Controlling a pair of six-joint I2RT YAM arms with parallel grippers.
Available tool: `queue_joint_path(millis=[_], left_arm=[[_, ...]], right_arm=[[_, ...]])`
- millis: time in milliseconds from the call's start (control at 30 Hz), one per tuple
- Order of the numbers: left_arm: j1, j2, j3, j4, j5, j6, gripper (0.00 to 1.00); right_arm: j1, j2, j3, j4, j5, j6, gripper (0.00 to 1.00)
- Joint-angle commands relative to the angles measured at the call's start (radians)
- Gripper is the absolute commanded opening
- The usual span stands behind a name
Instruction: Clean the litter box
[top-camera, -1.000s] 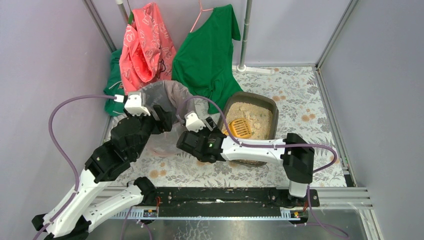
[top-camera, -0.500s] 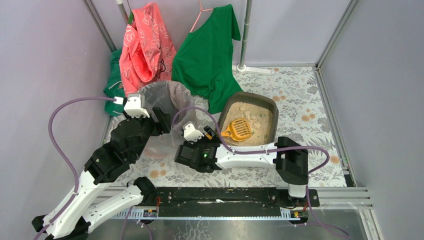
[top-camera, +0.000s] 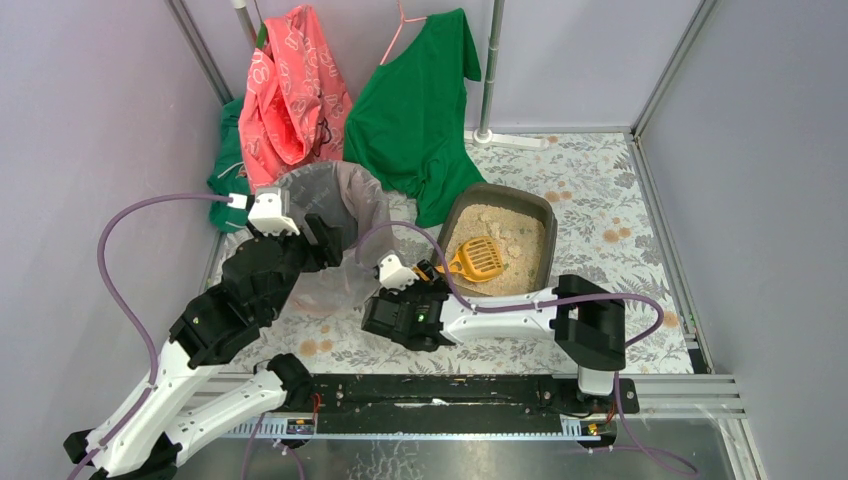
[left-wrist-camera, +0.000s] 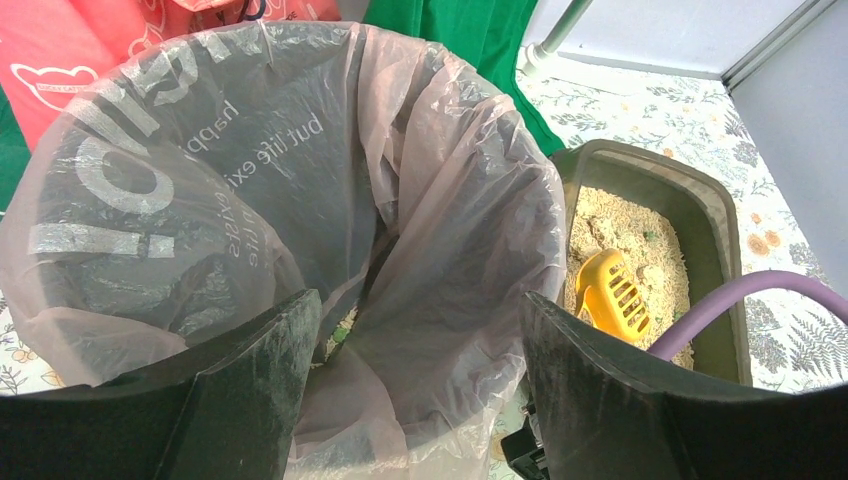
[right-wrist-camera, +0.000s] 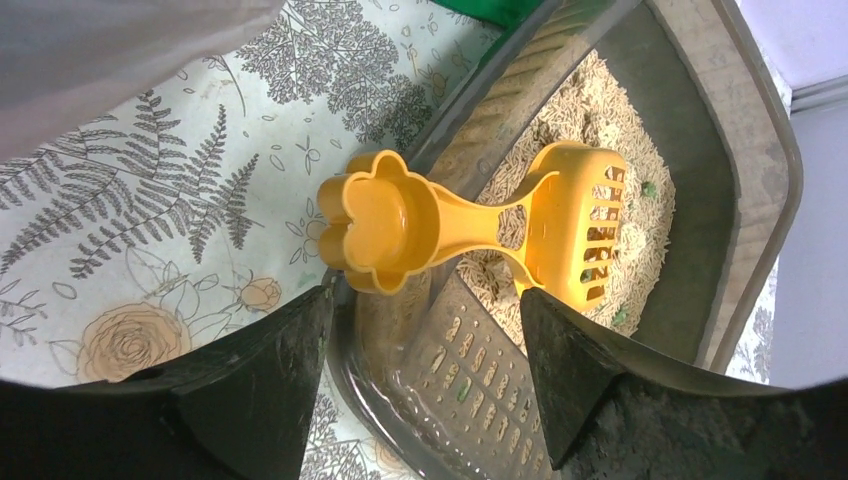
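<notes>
The dark litter box (top-camera: 547, 222) with beige litter sits right of centre and also shows in the right wrist view (right-wrist-camera: 722, 150). The yellow scoop (top-camera: 478, 257) lies with its head in the litter and its flower-shaped handle (right-wrist-camera: 372, 218) resting on the box's near-left rim. My right gripper (right-wrist-camera: 422, 300) is open just short of the handle, with the box rim between its fingers, and holds nothing. My left gripper (left-wrist-camera: 418, 300) is open over the near edge of the bag-lined bin (left-wrist-camera: 300, 150), with loose bag plastic between its fingers.
The bin (top-camera: 340, 190) stands left of the litter box. Red and green clothes (top-camera: 410, 110) hang at the back, beside a metal pole (top-camera: 490, 70). Purple cables loop from both wrists. Walls close in left, right and back. A floral cloth (top-camera: 600, 180) covers the table.
My right gripper has come down a little toward the scoop's handle, and the scoop still rests on the box rim. The left arm has barely moved.
</notes>
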Motion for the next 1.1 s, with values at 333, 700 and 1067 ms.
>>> queue_joint_path(millis=[333,700,1067], left_arm=[[-0.003,-0.016,-0.002,-0.004,-0.007,-0.025,0.79],[-0.004,-0.017,-0.014,-0.003,0.002,-0.03,0.79],[-0.004,-0.044,-0.021,-0.026,-0.015,-0.031,0.79]], right_arm=[[0.003,-0.074,-0.239,0.498,0.248,-0.218,0.76],[0.003,-0.066,-0.233,0.671,0.221,-0.347,0.65],[0.002,-0.043,-0.198,0.567,0.233,-0.268,0.07]])
